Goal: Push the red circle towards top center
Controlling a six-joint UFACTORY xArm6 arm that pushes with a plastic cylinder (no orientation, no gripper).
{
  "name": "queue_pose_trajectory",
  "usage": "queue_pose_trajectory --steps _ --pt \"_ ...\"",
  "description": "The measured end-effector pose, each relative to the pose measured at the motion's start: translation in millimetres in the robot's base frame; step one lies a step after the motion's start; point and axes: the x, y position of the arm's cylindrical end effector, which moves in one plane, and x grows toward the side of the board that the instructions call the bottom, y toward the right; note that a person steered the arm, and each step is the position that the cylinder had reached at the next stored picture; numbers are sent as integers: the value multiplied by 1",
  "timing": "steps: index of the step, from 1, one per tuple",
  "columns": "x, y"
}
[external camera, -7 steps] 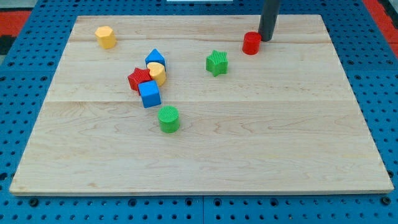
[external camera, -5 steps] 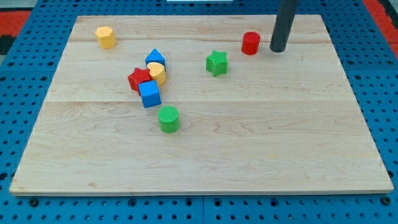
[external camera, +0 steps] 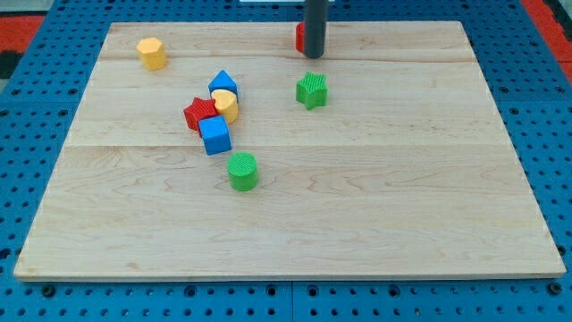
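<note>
The red circle [external camera: 300, 37] stands near the top edge of the wooden board [external camera: 357, 224], about at its centre, and is mostly hidden behind my rod. Only a red sliver shows on the rod's left side. My tip [external camera: 314, 55] rests on the board just right of and below the red circle, touching or nearly touching it.
A green star [external camera: 312, 90] sits below my tip. A cluster lies at left centre: blue triangle [external camera: 222, 83], yellow block [external camera: 226, 105], red star [external camera: 200, 114], blue cube [external camera: 214, 135]. A green cylinder [external camera: 242, 171] sits below them. A yellow hexagon [external camera: 152, 54] is at top left.
My tip went from the red circle's right side leftward and up. The red circle moved left and up to the top centre. The other blocks have not moved.
</note>
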Motion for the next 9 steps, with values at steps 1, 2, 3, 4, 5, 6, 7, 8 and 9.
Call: queue_pose_trajectory --steps 1,2,3,4,5,6,7,8,9 --pt "12 -74" --pt "-26 -81" --pt "-75 -77" --pt "-79 -55" --pt "-80 -6" --pt "-80 23" --pt "-80 24" --pt "-77 24" --pt "-67 24"
